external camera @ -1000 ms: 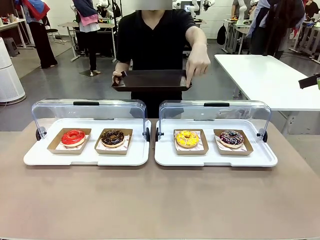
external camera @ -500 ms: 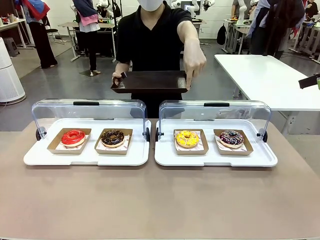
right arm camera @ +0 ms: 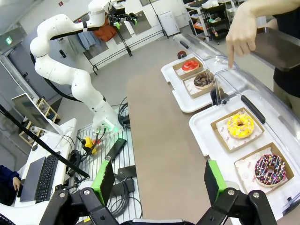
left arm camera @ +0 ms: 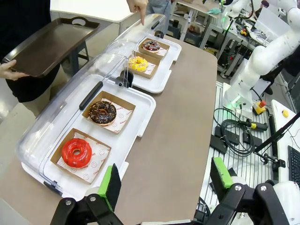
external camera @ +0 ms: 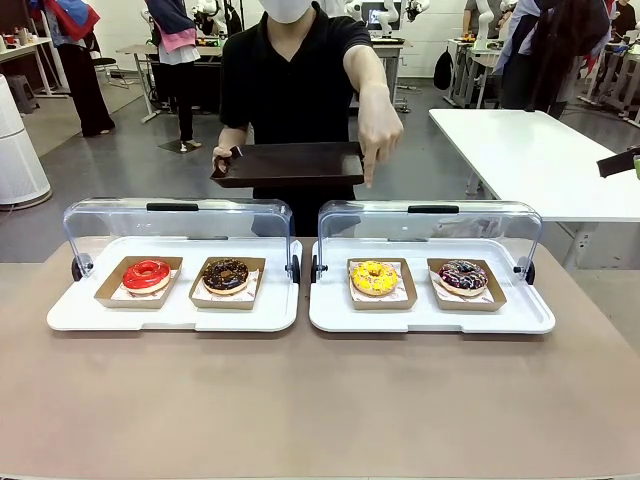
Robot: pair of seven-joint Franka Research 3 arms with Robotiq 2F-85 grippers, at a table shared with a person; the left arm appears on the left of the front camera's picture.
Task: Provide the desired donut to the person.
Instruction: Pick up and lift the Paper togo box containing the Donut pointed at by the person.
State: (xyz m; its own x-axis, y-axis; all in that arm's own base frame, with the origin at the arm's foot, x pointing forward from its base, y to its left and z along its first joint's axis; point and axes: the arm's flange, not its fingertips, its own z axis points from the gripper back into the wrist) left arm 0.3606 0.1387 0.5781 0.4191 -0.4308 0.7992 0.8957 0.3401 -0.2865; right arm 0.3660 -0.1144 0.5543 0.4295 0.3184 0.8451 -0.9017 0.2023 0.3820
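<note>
Yellow-iced, the sprinkled ring donut (external camera: 375,277) sits in a card tray (external camera: 380,304) in the right white display case (external camera: 430,318), on the side nearer the middle, its clear lid (external camera: 430,225) raised. The person's (external camera: 290,80) hand (external camera: 378,125) points, apparently, at it. The left gripper (left arm camera: 165,180) and right gripper (right arm camera: 158,180) hang wide open, empty. Best to pinch the card tray's rim, sparing the icing, then deliver onto the dark brown serving tray (external camera: 290,163).

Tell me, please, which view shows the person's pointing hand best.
The front view: the hand shows whole, index finger aimed down above the yellow donut. The right wrist view shows it large, from the side, near the top edge. The left wrist view catches its fingers, cut by the top edge.
</note>
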